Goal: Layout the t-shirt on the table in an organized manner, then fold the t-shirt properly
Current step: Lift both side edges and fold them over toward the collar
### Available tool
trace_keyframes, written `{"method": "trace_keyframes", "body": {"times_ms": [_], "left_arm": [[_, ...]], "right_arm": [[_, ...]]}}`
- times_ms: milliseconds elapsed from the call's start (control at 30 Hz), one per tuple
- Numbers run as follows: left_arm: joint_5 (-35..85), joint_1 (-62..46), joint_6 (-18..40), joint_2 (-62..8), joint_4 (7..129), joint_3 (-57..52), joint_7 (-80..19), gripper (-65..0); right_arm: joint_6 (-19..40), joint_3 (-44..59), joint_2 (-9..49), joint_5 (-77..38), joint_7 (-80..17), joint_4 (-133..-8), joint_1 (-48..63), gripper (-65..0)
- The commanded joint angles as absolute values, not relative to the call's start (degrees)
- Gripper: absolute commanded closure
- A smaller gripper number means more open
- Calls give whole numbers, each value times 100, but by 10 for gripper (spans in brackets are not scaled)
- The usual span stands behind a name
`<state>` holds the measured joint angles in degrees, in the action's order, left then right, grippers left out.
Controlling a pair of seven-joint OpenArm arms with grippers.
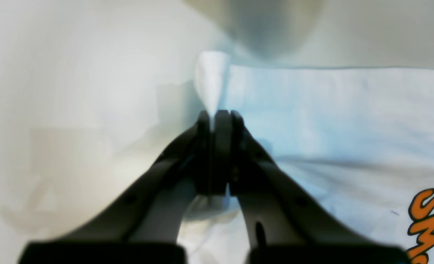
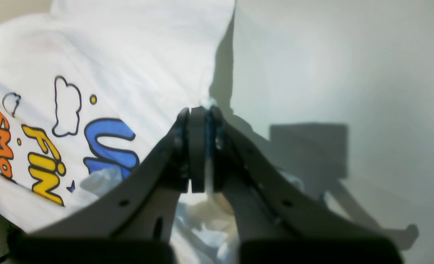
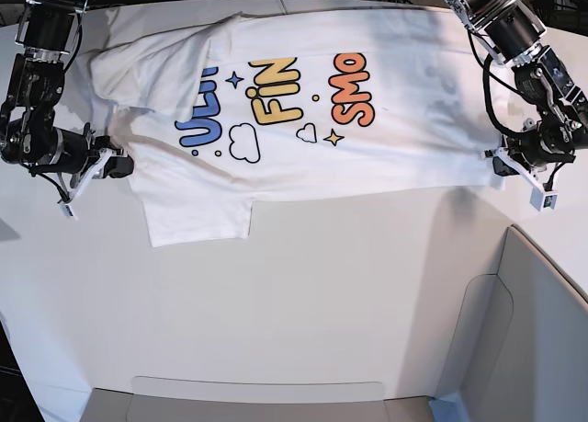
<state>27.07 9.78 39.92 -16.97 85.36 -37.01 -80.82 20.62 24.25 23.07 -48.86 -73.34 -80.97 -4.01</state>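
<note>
Across the table (image 3: 303, 293) my t-shirt (image 3: 386, 137) lies sideways; both jaws pinch its edges, open room lies below.

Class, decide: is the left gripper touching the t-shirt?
Touching. The left wrist view shows the left gripper shut on a pinched peak of the t-shirt fabric poking out between its tips.

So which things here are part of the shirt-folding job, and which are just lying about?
Part of the job:
- t-shirt
- table
- left gripper, shut on the t-shirt's edge
- right gripper, shut on the t-shirt's edge

Lying about:
- grey panel at the table's corner
</note>
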Motion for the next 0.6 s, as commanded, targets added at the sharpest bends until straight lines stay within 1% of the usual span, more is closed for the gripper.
{"method": "trace_keyframes", "body": {"times_ms": [0,133,200,267,433,567], "left_arm": [[2765,1068,4000,-1798,8673,-3705,-8000,0],[2765,1068,4000,-1789,8681,-3705,-8000,0],[2765,989,4000,-1789,8708,-3705,-8000,0],[2765,840,4000,-1798,8989,-3705,-8000,0],[2765,277,4000,-1798,9947,-3705,-8000,0],[2765,4,4000,-1798,10132,-3705,-8000,0]], "right_arm": [[2097,2457,2404,-4980,-7266,-8233,-523,0],[2097,2457,2404,-4989,-7284,-8382,-470,0],[2097,2466,2404,-4989,-7284,-8716,-286,0],[2097,2475,2404,-4989,-7284,-9086,-66,0],[2114,3002,2448,-4998,-7284,-9455,497,0],[2114,3451,2440,-4998,-7284,-9446,760,0]]}}
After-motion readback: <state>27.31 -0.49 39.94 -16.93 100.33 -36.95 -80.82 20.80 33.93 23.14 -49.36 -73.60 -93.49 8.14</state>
